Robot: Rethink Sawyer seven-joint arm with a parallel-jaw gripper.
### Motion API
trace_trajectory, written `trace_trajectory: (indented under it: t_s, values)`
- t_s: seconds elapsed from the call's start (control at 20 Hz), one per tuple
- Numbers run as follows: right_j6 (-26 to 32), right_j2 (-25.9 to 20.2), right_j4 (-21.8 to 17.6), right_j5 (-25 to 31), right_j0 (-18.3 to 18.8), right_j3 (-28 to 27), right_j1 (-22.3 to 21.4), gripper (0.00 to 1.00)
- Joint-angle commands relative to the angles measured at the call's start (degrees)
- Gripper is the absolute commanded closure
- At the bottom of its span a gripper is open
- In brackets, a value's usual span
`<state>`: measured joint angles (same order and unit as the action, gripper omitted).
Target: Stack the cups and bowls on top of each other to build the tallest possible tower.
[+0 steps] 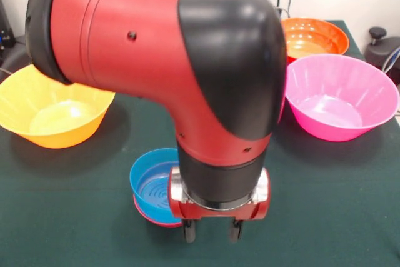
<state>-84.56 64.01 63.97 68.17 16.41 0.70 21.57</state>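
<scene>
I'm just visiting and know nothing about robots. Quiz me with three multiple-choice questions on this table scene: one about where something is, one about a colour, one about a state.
1. Where does the blue bowl sit?
A. Inside the pink bowl
B. On a red bowl, beside the arm's lower end
C. Upside down on the yellow-orange bowl

2. What colour is the big bowl at the picture's right?
A. Pink
B. Green
C. White

3. What is in the yellow-orange bowl?
A. A cup
B. Another bowl
C. Nothing

Answers:
1. B: a red rim shows right under the blue bowl, next to the gripper.
2. A: the pink bowl stands in front of the orange bowl.
3. C: its bare inside shows, open side up, on the green table.
</scene>
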Motion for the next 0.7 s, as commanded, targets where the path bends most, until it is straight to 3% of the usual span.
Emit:
trace_trajectory:
  t_s: [0.05,0.2,0.25,0.3,0.35,0.4,0.55,0.7]
  values:
    - [14.3,-6.4,-8.2,4.7,-2.3,2.4,-3.0,0.0]
    - [14.2,-5.5,-8.6,5.3,-2.0,2.1,-3.3,0.0]
    - [14.6,-9.2,-12.7,5.1,-3.1,4.2,-4.5,0.0]
    - [14.8,-10.4,-14.0,5.0,-3.4,5.0,-5.0,0.0]
    - [15.6,-14.9,-18.2,4.1,-5.0,8.5,-6.8,0.0]
    - [15.9,-16.5,-19.5,3.8,-5.5,10.1,-7.7,0.0]
    - [15.2,-15.8,-19.4,5.6,-5.5,9.7,-8.2,0.0]
    - [15.4,-18.1,-22.1,6.0,-6.4,12.1,-10.1,0.0]
